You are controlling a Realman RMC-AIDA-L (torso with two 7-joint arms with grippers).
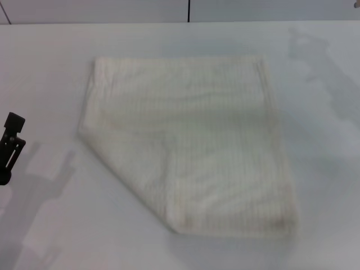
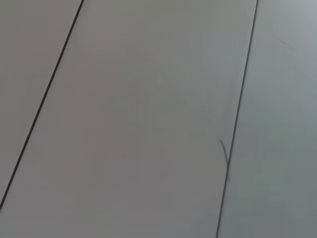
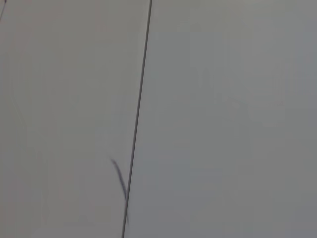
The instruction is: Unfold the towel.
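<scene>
Cream-white cloth lies flat in the middle of the white table (image 1: 50,225). It is the towel (image 1: 191,146), and it is much bigger than the bit of robot hand in view. The cloth looks soft, with thin ribbed lines running across it and a stitched hem along its edges. Its far edge is straight, and so is the side on the robot's right. On the robot's left, the near corner is folded in, so that side runs in a long slant from the left corner down to the near edge. That makes the towel look like a square with one corner cut off. A second layer of cloth shows where the fold lies on top.

At the left edge of the head view is the left gripper (image 1: 11,147). It is black and hard-looking, with blocky parts. It sits above the table, well apart from the towel, and touches nothing that I can see. Only a small piece of it shows, so I cannot tell how far open it is.

No part of the right gripper shows anywhere.

Both wrist views show only flat grey panels (image 2: 148,124) with thin dark seams (image 3: 138,99) between them.
</scene>
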